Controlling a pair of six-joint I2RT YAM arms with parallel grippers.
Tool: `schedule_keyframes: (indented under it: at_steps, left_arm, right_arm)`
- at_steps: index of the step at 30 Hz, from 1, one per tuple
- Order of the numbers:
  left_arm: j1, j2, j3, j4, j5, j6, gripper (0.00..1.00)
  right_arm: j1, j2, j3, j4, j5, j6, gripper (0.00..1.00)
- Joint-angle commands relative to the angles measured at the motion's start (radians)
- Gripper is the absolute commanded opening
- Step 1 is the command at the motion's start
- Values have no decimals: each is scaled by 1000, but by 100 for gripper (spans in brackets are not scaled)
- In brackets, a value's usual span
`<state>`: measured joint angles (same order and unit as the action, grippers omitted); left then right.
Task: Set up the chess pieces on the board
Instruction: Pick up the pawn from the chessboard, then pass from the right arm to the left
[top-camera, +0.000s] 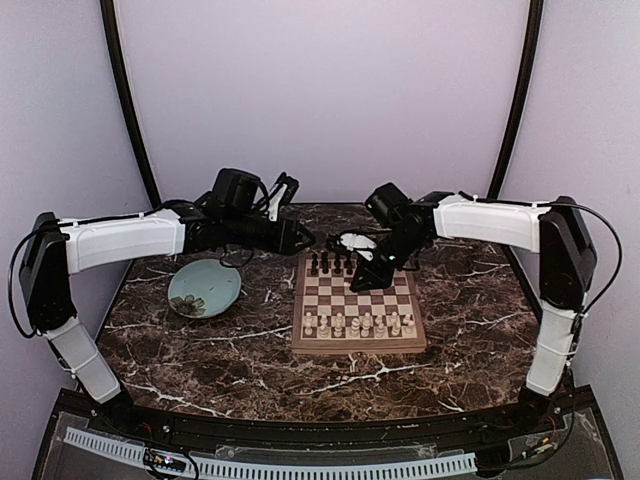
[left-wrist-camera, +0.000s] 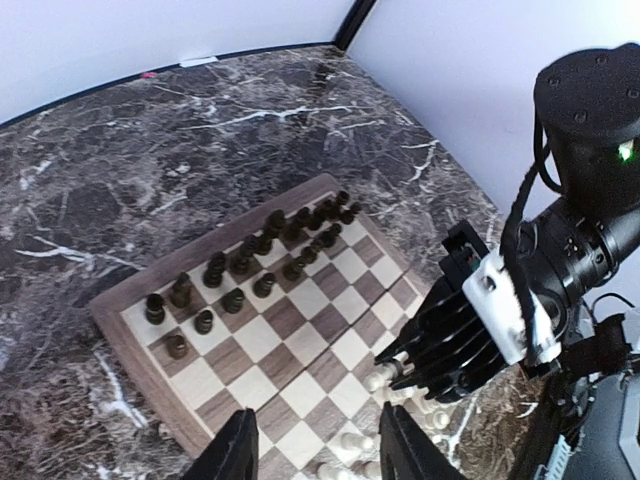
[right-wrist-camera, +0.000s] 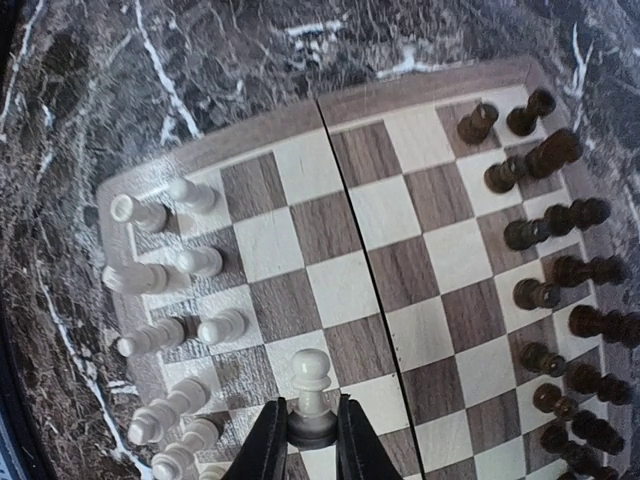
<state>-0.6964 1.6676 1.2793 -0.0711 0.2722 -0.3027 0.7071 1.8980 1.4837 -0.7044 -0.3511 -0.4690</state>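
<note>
Over the board (top-camera: 340, 298), just beside the cream ranks, right tool (right-wrist-camera: 310, 412) is clamped on a cream pawn (right-wrist-camera: 310, 372), pinched at its base. Pawn's long axis runs in line with the fingers, head pointing out past the tips. Its base is clear of the square. Board sits mid-bench (top-camera: 230, 350): cream pieces (top-camera: 360, 323) on the near ranks, dark pieces (top-camera: 330, 265) on the far ranks. Left tool (left-wrist-camera: 315, 455) hangs by the far-left corner, jaws apart, nothing in them. Plate (top-camera: 205, 288) lies left of the board, apart.
</note>
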Motion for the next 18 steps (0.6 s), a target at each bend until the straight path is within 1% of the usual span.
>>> schedule_keyframes:
  at_steps: [1,4,10,13,18]
  left_arm:
    - [0,-41,-61,181,182,-91,43]
    - [1,-31,-82,257,323,-141,41]
    - [3,32,-111,469,536,-313,39]
    - [4,59,-123,527,578,-394,38]
    - [3,86,-124,527,572,-438,37]
  right_arm:
    - [3,-61,52,8,-74,30,17]
    - [-5,-75,67,20,-101,46,17]
    - [-28,-109,78,41,-157,73,17]
    - [-31,-119,76,40,-165,76,17]
    - [-35,-148,72,45,-193,79,17]
